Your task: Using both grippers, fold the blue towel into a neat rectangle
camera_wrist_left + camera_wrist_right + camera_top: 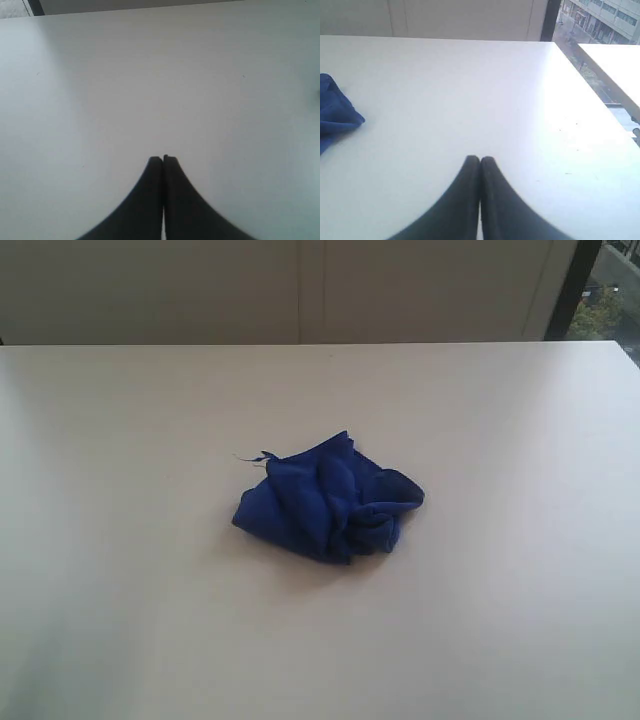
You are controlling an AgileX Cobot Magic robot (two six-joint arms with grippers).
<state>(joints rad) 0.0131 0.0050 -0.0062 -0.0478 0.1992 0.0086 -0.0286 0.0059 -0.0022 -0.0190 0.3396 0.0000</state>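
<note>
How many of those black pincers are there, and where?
2. The left gripper hangs shut over the table; the right gripper hangs shut, apart from the towel. Neither shows in the exterior view.

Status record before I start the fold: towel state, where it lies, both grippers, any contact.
towel: blue towel, crumpled in a heap, not folded
place: near the middle of the white table
left: left gripper shut, empty; only table in its wrist view
right: right gripper shut, empty; towel edge shows in its wrist view, apart from the tips
exterior view: neither gripper shows
contact: nothing touches the towel
</note>
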